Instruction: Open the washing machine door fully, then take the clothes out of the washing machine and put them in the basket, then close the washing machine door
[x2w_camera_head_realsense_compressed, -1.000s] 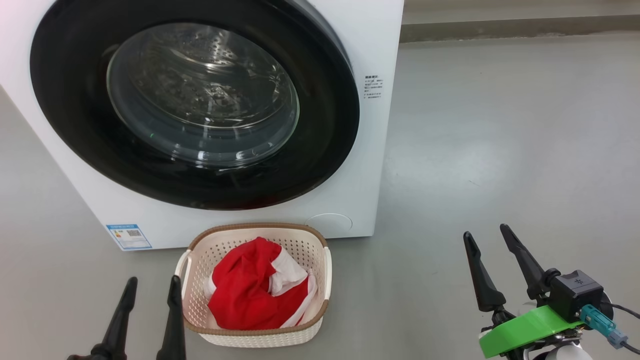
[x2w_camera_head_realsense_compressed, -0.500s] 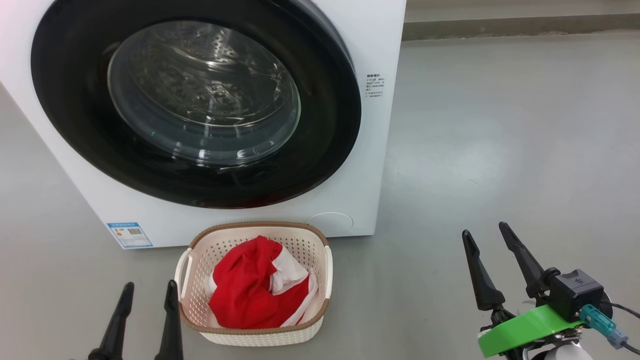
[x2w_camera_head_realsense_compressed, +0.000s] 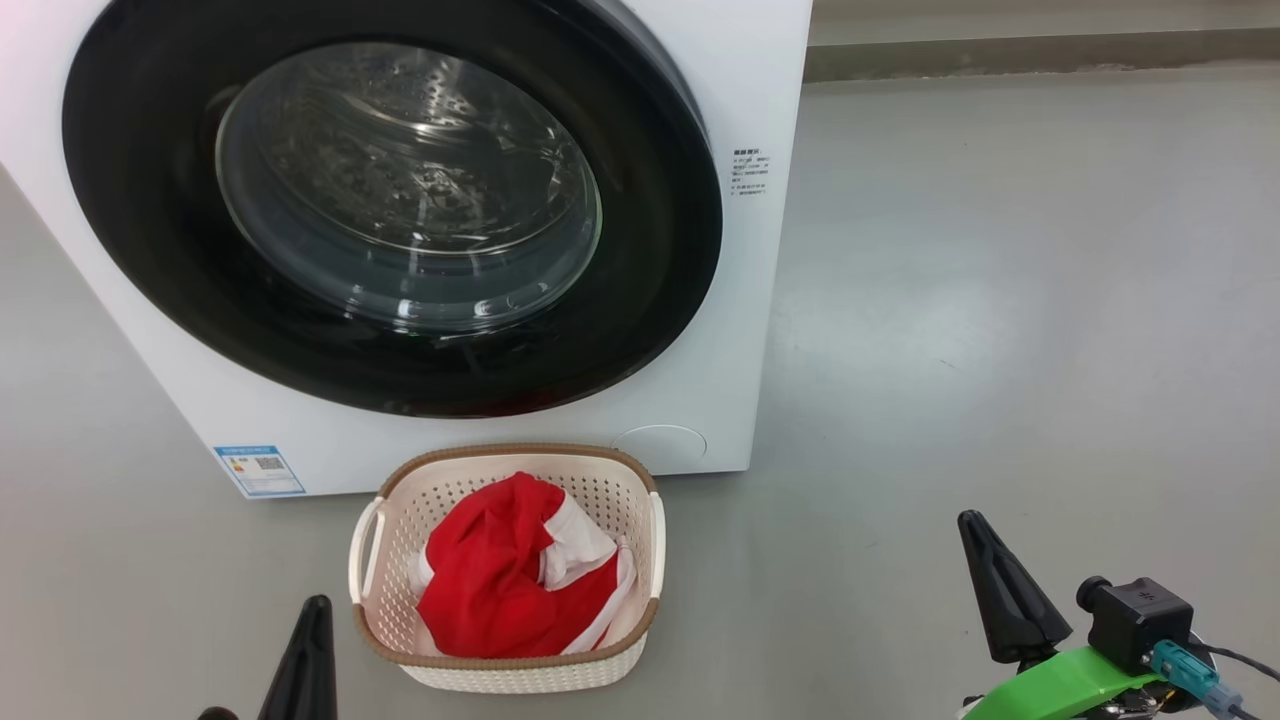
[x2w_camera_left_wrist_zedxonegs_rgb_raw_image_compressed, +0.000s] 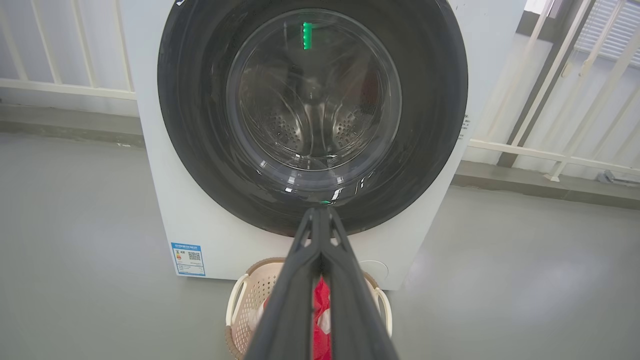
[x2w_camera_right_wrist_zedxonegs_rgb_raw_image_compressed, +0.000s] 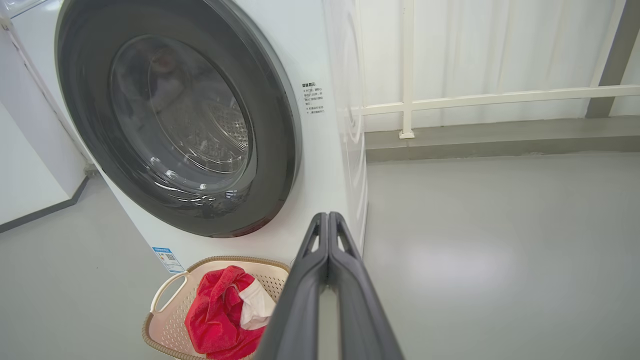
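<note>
Shut tight, the left gripper (x2w_camera_head_realsense_compressed: 316, 605) and the right gripper (x2w_camera_head_realsense_compressed: 970, 520), both holding nothing!
Just beside the left one, the basket (x2w_camera_head_realsense_compressed: 520, 452) cradles the red clothes (x2w_camera_head_realsense_compressed: 495, 585), right in front of the washing machine (x2w_camera_head_realsense_compressed: 745, 90), and its door (x2w_camera_head_realsense_compressed: 650, 300) looks closed.

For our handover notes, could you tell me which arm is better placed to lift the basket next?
Left, probably. The left gripper, shut, sits close beside the left end of the basket, while the right gripper, also shut, is farther off across the floor.
</note>
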